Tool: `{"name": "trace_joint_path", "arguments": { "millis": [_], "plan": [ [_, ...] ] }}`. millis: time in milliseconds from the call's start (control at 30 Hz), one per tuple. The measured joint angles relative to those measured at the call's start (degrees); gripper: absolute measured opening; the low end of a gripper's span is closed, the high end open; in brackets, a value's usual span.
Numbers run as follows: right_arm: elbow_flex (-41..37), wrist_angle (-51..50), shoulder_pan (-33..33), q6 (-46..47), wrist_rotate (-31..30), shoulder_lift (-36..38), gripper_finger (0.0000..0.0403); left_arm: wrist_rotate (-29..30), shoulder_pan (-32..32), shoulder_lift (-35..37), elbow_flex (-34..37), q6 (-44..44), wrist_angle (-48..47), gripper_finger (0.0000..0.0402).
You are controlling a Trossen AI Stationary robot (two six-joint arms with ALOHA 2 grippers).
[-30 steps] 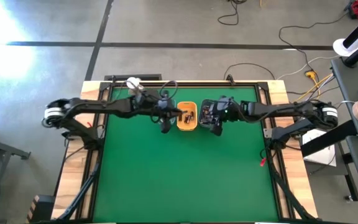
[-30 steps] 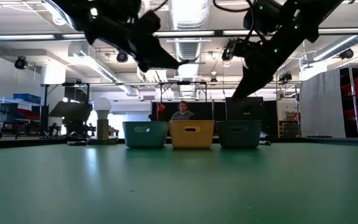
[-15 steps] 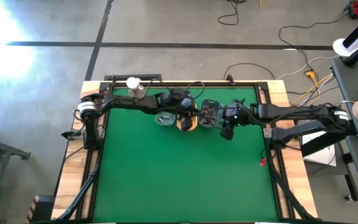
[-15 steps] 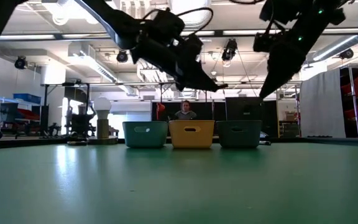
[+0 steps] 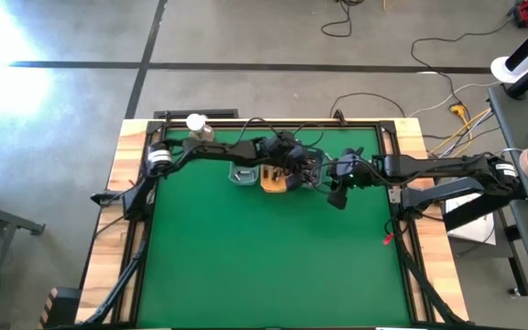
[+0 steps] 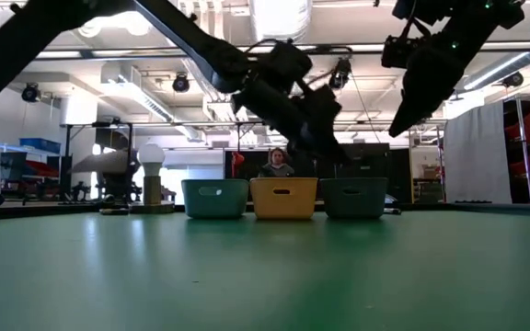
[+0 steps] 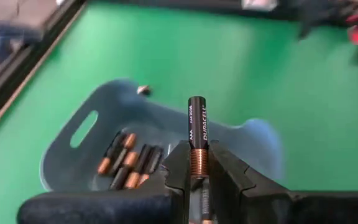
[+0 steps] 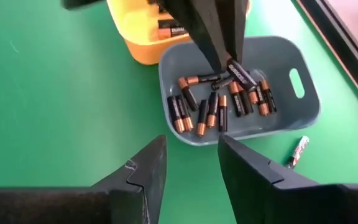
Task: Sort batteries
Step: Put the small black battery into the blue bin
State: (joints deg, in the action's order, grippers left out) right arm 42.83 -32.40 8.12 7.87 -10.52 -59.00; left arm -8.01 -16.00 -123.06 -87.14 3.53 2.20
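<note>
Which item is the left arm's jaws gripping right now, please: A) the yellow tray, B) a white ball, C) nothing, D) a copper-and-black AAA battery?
D: in the left wrist view the left gripper is clamped on an AAA battery above the grey-blue tray.

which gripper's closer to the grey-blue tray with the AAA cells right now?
Left. The left gripper hangs directly over the grey-blue tray, shut on an AAA battery. The right gripper sits off to the tray's side over bare mat, fingers apart, empty.
</note>
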Motion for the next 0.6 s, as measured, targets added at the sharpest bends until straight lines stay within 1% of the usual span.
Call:
{"name": "trace_joint_path", "arguments": {
  "millis": [67, 167, 333, 600],
  "plan": [
    [0.0, -1.1, 0.0, 0.1, 0.0, 0.2, 0.0138, 1.7, -0.1, -2.1, -3.9, -0.3, -3.9, 0.0022],
    [0.0, -1.3, 0.0, 0.1, -0.1, 0.4, 0.0139, 3.9, -0.4, -5.9, -12.3, -1.1, -12.2, 0.0022],
    [0.0, -2.8, -0.2, 1.6, -0.1, 0.5, 0.0137, 4.1, -0.7, -13.5, -25.0, -0.8, -26.6, 0.0022],
    [0.0, -7.4, -2.9, 4.2, -0.2, 1.8, 0.0135, 4.3, -0.7, -22.5, -41.2, -0.1, -38.7, 0.0022]
  ]
}}
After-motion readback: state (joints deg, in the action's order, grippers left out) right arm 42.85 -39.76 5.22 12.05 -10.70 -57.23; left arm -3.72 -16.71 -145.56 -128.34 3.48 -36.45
